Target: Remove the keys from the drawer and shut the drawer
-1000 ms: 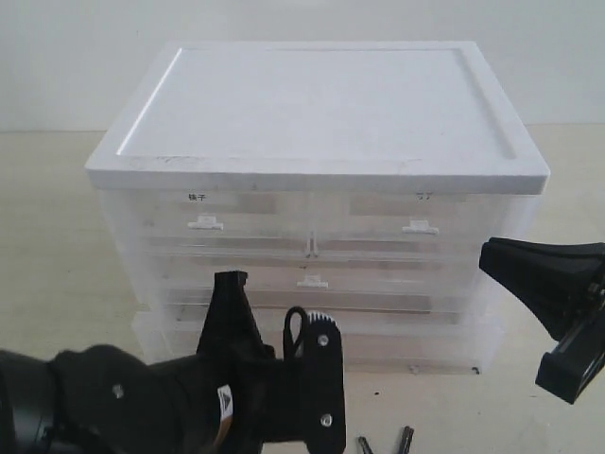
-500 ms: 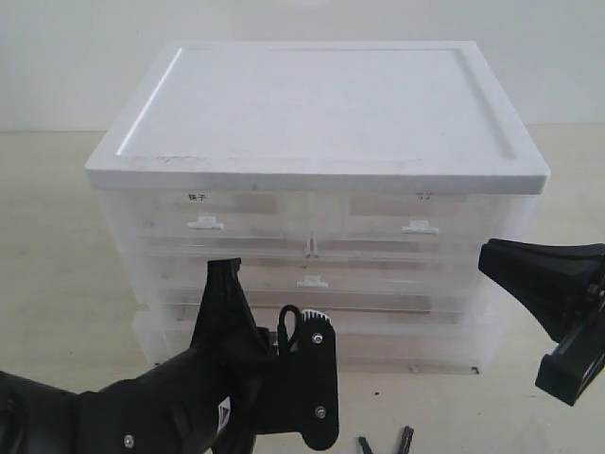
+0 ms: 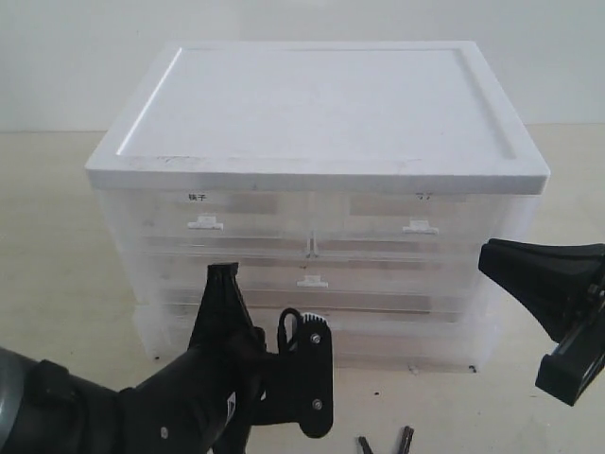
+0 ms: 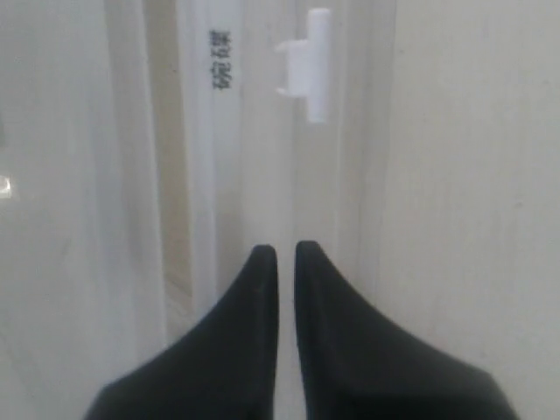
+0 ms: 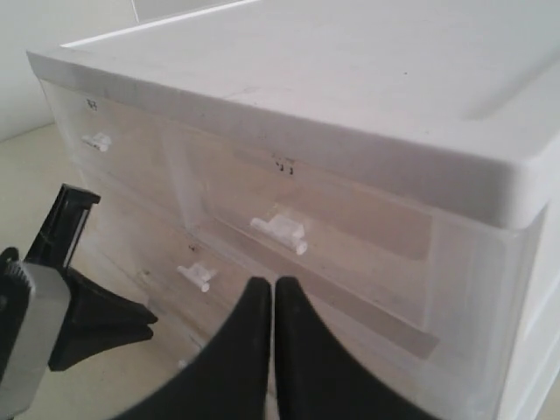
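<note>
The drawer [image 3: 203, 216] is the bottom full-width one of a translucent cabinet. It carries a label [image 3: 197, 197] with two black characters and a white tab handle [image 3: 206, 224], and its front still sticks out a little. In the left wrist view the same label [image 4: 220, 61] and handle [image 4: 311, 66] show. My left gripper [image 3: 224, 272] [image 4: 280, 250] is shut and empty, turned on edge, and points at the cabinet front just to the left of that handle. My right gripper [image 3: 487, 255] [image 5: 274, 282] is shut and empty, off the cabinet's right front corner. The keys are hidden.
The cabinet has a white lid [image 3: 317, 104], two half-width drawers [image 3: 421, 216] at the top and full-width drawers [image 3: 312, 282] below. It stands on a pale table [image 3: 57, 246]. Two small dark items [image 3: 405, 438] lie at the front edge.
The left arm has shifted a little to the left, and its fingertips have edged up and closer to the cabinet front. The right arm has not moved.
</note>
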Available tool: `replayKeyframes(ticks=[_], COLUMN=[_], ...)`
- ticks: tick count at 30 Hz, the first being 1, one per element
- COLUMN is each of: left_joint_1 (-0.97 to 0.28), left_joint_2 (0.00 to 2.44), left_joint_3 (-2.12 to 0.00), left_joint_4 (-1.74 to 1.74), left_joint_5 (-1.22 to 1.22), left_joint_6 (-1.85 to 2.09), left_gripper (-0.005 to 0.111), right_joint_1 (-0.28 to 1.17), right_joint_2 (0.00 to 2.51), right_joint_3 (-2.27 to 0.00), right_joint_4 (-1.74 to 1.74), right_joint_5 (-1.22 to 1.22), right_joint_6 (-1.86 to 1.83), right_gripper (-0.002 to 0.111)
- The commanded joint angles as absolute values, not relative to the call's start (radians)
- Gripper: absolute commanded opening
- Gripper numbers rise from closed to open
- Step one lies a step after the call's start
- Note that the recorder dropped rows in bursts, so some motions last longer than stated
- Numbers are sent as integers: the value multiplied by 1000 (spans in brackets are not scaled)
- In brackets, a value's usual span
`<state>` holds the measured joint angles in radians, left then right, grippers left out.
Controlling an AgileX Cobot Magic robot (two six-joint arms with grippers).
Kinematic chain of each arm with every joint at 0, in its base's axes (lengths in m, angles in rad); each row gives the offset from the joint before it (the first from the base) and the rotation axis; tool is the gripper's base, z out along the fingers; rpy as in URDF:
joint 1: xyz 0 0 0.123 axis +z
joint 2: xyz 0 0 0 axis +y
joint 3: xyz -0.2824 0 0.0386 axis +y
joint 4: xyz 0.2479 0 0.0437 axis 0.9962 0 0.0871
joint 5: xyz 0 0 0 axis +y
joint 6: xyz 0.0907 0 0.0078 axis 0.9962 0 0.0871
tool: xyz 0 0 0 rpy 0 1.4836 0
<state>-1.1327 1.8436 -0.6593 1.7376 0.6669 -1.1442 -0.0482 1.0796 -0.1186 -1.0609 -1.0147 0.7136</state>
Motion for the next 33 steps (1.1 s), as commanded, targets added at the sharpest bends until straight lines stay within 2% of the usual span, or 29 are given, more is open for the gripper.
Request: replayKeyframes(ticks=[1,14,24,26,29,33], left_joint_1=[-1069,-1049,-1209,-1221,-1219,-1223], left_joint_2=[1869,1876,1672,1610,1514,1467], left_joint_3=[-695,-789,-789,-789,-789,-773], left_joint_4=[1744,1744,1689,1608,1311,620], left_joint_5=[678,628,569,545,370,202], left_joint_6=[-1148,-1123,-1117,-1106,-984,-394], left_gripper=[5,5,5,5,5,5], right_joint_1=[-50,-50,-50,-50,-50,-50], right_joint_2=[1081,1081,1081,1081,1081,1081], right_joint_3=[-124,-124,-124,-124,-124,-124], right_joint_4=[-1067,-1068,-1072,-1078,-1080,-1080], right_joint_5=[-1026,-1026,-1024,-1024,-1024,-1024], right_joint_6=[715,717,717,717,717,717], right_gripper=[0,0,0,0,0,0])
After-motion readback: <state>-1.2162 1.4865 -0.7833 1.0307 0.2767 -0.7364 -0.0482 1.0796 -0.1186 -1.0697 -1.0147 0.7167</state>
